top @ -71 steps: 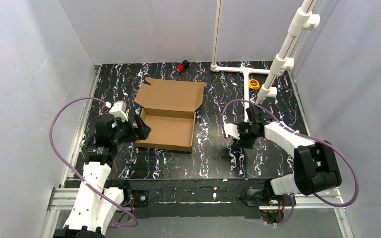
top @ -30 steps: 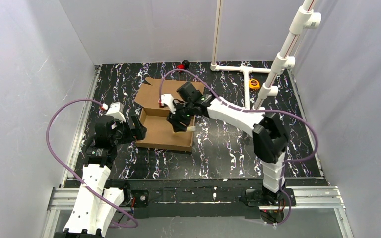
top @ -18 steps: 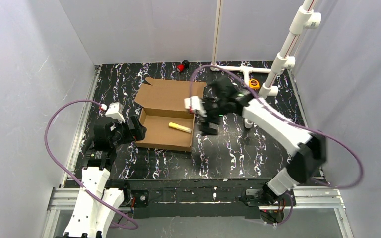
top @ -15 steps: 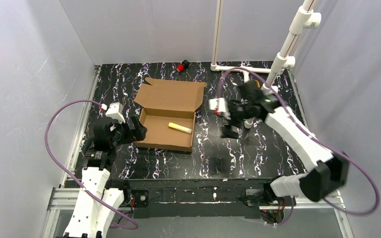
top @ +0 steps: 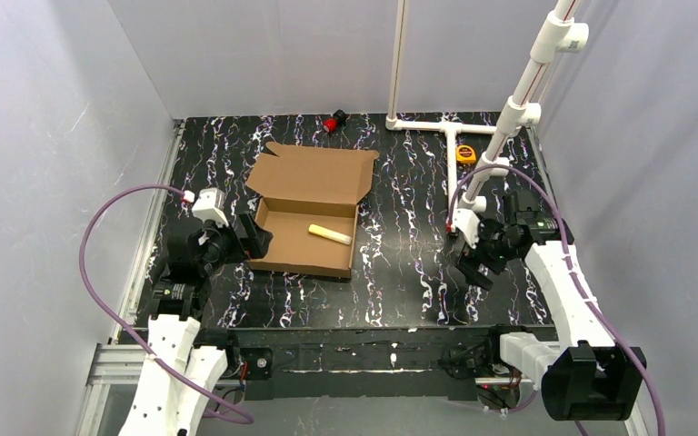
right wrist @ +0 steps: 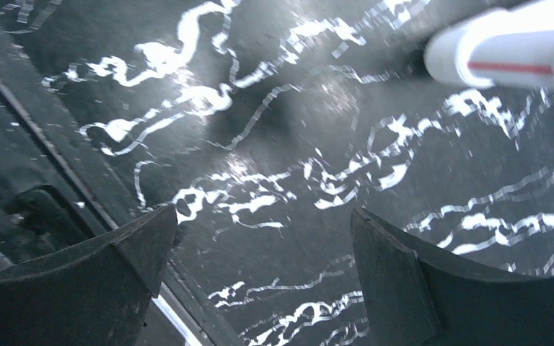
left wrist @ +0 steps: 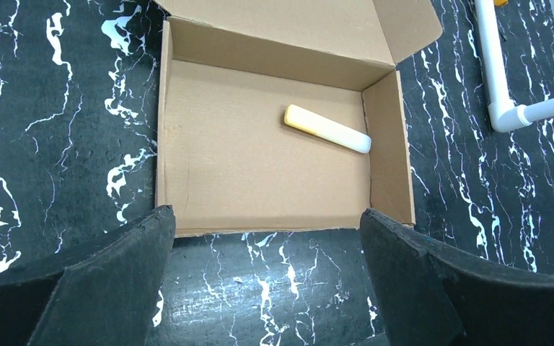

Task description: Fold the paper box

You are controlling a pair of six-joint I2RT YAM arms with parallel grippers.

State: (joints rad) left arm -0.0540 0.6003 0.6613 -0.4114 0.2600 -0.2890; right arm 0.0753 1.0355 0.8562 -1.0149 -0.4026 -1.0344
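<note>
Change: the right claw (top: 473, 263), which was over the box (top: 295, 247) a second ago, has pulled back toward the right edge of the surface (top: 391, 272). Its jaws are spread wide and it holds nothing. A pale stick (top: 329, 234) now lies loose in the tray near the right wall, at a slant. It wasn't there earlier.

Box sits left of centre on the surface. Side walls are up and the lid is still open, leaning toward the far edge.

Left claw (top: 253, 238) hasn't moved. It sits just beside the box's left wall, fully open and empty. In the left wrist view the tray (left wrist: 245, 173) and stick (left wrist: 326, 129) lie ahead between its fingers (left wrist: 101, 281).

Reading: the item is in, so closing the lid and tucking the flaps is probably next. Not started.

Unclear:
- Can't tell what the stick is.
- Lid tabs and slots are too small to make out.
- Left wall is partly behind the left claw in the top view.
- Right wrist view is blurred, showing only the surface and a white pipe (right wrist: 505, 61).
</note>
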